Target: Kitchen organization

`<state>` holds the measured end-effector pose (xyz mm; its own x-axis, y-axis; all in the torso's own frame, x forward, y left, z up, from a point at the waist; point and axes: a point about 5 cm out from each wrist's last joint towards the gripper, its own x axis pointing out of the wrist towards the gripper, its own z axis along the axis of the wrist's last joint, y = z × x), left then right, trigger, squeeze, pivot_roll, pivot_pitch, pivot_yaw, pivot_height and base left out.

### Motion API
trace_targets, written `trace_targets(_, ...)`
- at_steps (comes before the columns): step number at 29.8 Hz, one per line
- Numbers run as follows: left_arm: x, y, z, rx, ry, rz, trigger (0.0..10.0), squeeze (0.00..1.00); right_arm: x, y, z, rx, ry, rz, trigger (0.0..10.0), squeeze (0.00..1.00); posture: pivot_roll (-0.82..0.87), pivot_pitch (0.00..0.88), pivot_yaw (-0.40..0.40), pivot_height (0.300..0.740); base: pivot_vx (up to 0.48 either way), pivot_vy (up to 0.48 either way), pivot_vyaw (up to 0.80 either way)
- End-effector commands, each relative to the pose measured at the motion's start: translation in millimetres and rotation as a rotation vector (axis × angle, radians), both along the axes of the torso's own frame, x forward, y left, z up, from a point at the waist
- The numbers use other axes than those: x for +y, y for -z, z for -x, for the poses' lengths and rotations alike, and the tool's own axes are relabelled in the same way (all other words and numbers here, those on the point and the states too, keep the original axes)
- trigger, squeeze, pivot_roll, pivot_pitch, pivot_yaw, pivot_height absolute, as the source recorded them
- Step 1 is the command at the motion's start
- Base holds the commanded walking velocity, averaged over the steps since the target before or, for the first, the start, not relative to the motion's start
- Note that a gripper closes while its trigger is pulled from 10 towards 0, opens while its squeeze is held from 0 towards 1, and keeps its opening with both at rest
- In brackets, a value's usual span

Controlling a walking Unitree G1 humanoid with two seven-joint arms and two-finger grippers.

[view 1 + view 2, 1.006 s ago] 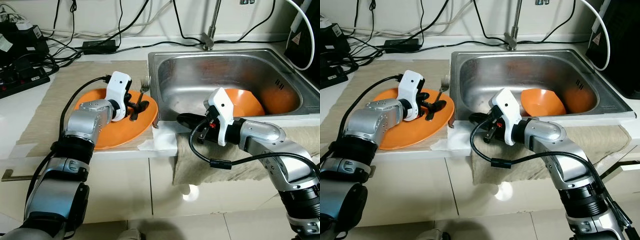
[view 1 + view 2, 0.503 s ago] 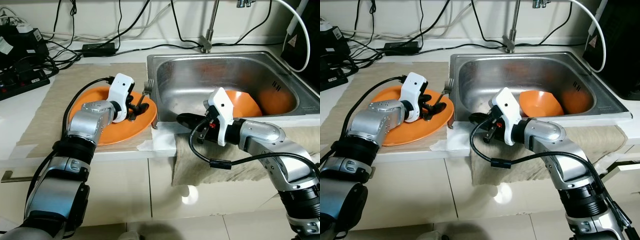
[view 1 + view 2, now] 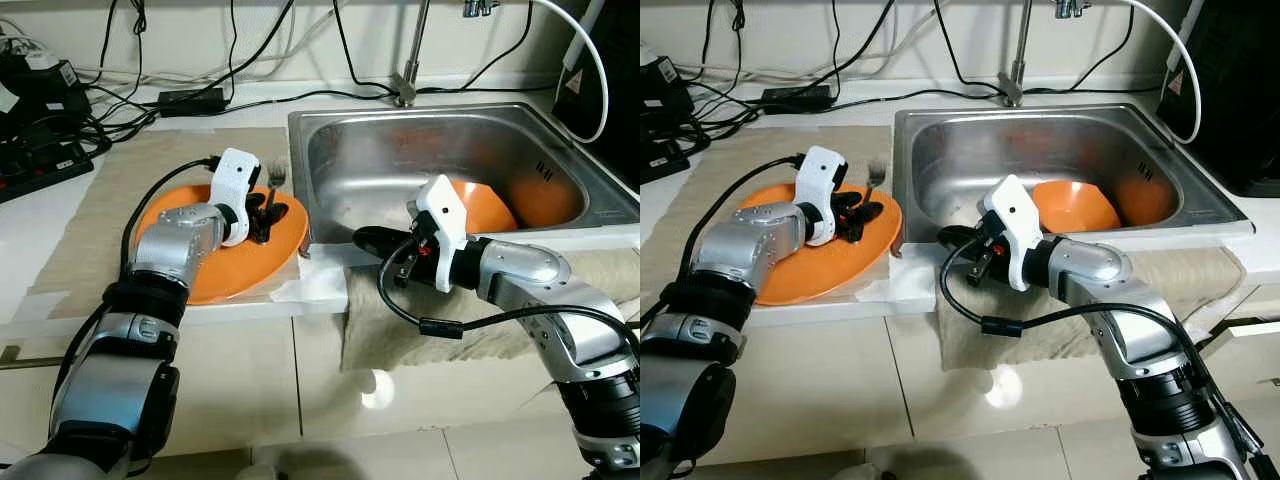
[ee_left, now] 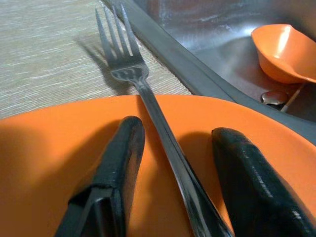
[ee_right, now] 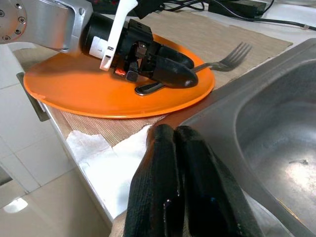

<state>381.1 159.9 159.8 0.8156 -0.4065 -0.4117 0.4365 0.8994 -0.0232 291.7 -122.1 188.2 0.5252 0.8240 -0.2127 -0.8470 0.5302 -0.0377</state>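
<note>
An orange plate [image 3: 200, 270] lies on a beige mat [image 3: 110, 200] left of the steel sink [image 3: 400, 150]. A metal fork [image 4: 148, 98] rests on the plate, its tines reaching past the rim toward the sink edge. My left gripper [image 3: 265, 215] sits low over the plate, open, one finger on each side of the fork's handle with a gap on both sides. My right gripper [image 3: 365, 238] is shut on nothing and hovers at the sink's front left corner. An orange bowl [image 3: 490, 205] sits in the sink, with its orange reflection in the steel wall beside it.
A white paper towel [image 3: 315, 285] lies under the plate's edge at the counter front. A beige cloth [image 3: 480, 330] hangs over the counter edge below the sink. Cables and a power strip [image 3: 45, 165] crowd the back left. The faucet [image 3: 410, 60] rises behind the sink.
The whole picture has shifted a little, so the camera moved. Left gripper, fork and plate keep about the same places relative to the sink. The right arm holds still.
</note>
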Motion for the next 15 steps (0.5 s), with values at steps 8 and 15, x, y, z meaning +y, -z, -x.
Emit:
trace_targets(8, 7.0, -7, -2.4, 0.005, -0.058, 0.061, 0.0, 0.00, -0.2, -6, -0.8, -0.014, 0.007, -0.009, 10.0, 0.00, 0.03, 0.019, 0.026, 0.740, 0.000, 0.000, 0.00)
trace_targets(15, 3.7, -24, -3.9, -0.052, -0.043, 0.089, 0.0, 0.00, -0.7, -5, -1.1, -0.013, 0.007, -0.006, 10.0, 0.00, 0.03, 0.016, 0.026, 0.740, 0.000, 0.000, 0.00)
